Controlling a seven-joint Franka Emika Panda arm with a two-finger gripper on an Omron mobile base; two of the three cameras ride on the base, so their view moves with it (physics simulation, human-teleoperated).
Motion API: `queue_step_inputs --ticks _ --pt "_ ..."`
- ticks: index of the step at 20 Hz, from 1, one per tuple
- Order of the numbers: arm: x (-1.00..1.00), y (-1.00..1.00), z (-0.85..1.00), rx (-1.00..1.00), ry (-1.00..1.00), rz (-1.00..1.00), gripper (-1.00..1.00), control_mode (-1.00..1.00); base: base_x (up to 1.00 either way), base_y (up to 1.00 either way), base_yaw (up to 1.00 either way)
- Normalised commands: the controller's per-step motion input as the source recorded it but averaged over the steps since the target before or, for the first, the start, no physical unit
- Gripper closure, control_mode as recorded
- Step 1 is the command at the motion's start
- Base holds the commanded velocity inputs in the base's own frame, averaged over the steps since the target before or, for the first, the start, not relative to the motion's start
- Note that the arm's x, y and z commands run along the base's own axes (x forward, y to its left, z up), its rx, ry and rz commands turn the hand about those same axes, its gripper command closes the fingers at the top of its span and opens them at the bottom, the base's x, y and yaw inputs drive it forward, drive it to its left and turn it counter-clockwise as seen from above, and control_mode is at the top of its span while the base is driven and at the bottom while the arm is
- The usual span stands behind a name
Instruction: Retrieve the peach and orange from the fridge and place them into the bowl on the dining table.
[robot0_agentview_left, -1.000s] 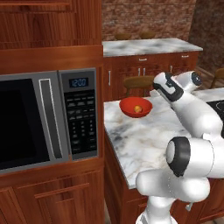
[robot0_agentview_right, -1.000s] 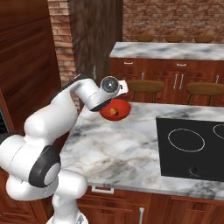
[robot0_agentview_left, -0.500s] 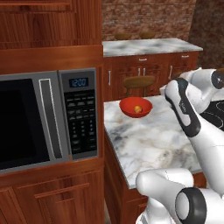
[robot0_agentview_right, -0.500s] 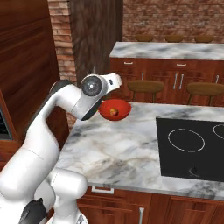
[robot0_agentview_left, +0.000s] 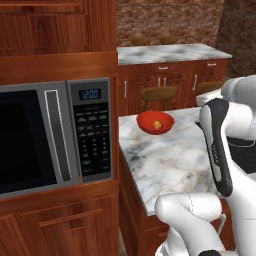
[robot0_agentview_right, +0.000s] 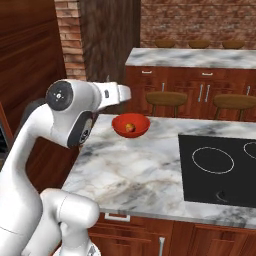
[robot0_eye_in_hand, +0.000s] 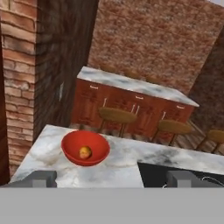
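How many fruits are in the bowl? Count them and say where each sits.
1. A single orange lies near the middle of the bowl on the table. Nothing else shows inside it; the near rim could hide a little.

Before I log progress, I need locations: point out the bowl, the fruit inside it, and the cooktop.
bowl (robot0_eye_in_hand: 72, 151): hand view, on its red inner wall left of the fruit.
fruit (robot0_eye_in_hand: 85, 152): hand view, on the middle of the small yellow-orange ball.
cooktop (robot0_agentview_right: 220, 182): right base view, on its black glass below the ring.
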Motion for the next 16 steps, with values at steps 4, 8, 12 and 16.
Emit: queue_step_inputs --ticks 4,8,12,16 --pt "-1.00 -0.06 0.00 0.20 -0.21 -0.32 -1.00 -1.00 0.00 0.00 0.00" --pt "-0.98 -0.41 0.15 0.28 -0.22 -0.09 -1.00 -1.00 0.00 0.00 0.00" --pt "-0.87 -0.48 0.22 0.28 -0.06 0.08 -1.00 -1.00 0.00 0.00 0.00" --pt "-0.74 -0.19 0.01 0.20 0.00 0.22 -1.00 -1.00 0.00 0.00 0.00"
